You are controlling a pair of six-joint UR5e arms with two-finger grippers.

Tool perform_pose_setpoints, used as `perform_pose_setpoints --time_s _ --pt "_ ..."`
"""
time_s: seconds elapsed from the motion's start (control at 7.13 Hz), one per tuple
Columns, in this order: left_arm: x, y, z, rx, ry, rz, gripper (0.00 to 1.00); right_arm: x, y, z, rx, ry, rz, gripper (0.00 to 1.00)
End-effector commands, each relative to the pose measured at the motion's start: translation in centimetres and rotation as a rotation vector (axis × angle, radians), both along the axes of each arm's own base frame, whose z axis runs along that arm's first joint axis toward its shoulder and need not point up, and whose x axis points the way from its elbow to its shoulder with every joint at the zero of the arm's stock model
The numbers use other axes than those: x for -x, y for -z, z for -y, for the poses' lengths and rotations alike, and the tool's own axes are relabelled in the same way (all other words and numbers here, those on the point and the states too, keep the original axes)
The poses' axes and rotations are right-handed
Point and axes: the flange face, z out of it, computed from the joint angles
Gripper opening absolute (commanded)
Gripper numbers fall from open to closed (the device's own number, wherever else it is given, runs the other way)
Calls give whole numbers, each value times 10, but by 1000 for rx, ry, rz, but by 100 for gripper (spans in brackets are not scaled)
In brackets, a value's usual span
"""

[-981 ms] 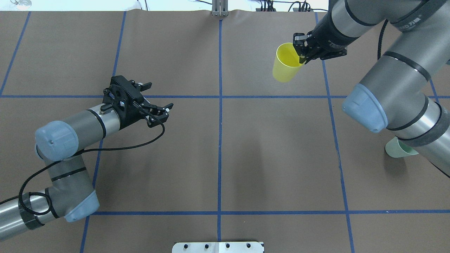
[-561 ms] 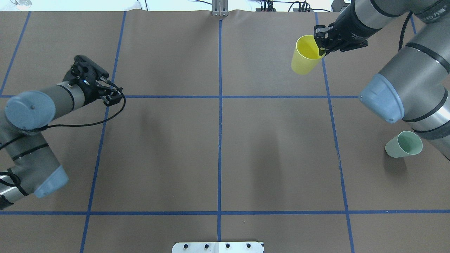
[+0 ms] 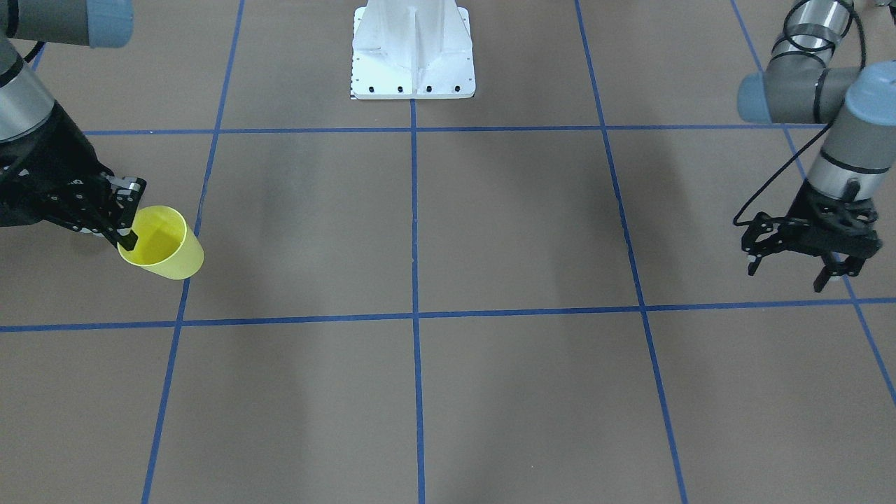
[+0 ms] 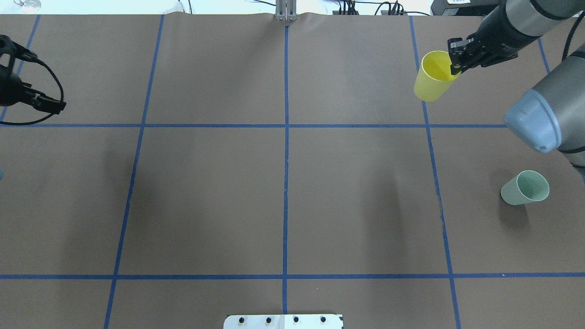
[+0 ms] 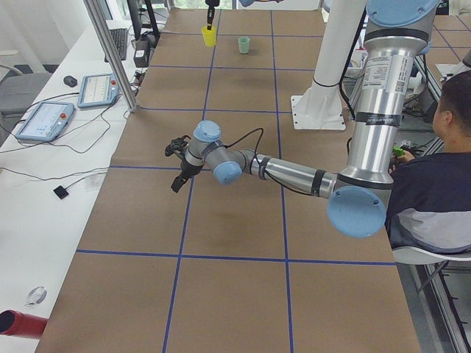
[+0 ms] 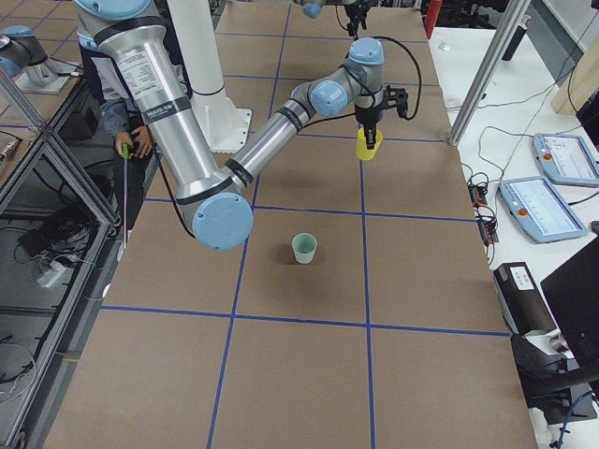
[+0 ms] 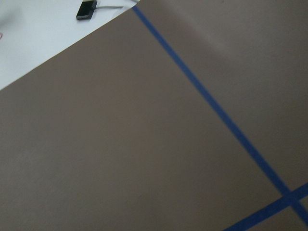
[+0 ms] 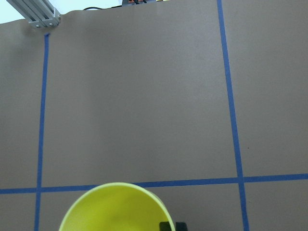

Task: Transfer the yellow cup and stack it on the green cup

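The right gripper (image 4: pixel 455 64) pinches the tilted yellow cup (image 4: pixel 430 83) by its rim, well apart from the green cup (image 4: pixel 524 188); light, thin plastic, probably slippery, so the rim hold suits; the left gripper (image 3: pixel 786 271) hangs spread, empty

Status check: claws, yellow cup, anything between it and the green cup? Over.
Right claw shut on yellow cup rim, one finger inside. Left claw open, empty, off to the side. Green cup upright, apart; nothing seen between cups.
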Motion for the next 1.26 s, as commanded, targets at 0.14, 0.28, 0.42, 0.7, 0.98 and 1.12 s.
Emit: perform_pose_setpoints --time_s 0.14,0.28,0.42,0.7,0.98,1.12 --pt "144 -46 -17 137 5 -31 100 -67 -60 -5 16 60 17 0" --pt "154 -74 -37 202 18 -26 100 -88 -81 -9 10 77 12 0" --pt "187 -98 -47 341 83 -14 100 -104 -106 -16 5 96 -8 0" --pt "206 -104 -53 496 93 -18 100 -121 -153 -39 -18 170 -47 0" --pt "211 -98 -57 622 109 -13 100 -134 -182 -86 6 166 -54 0" --pt "210 -95 -58 619 108 -14 100 -140 -207 -110 -24 161 -47 0"
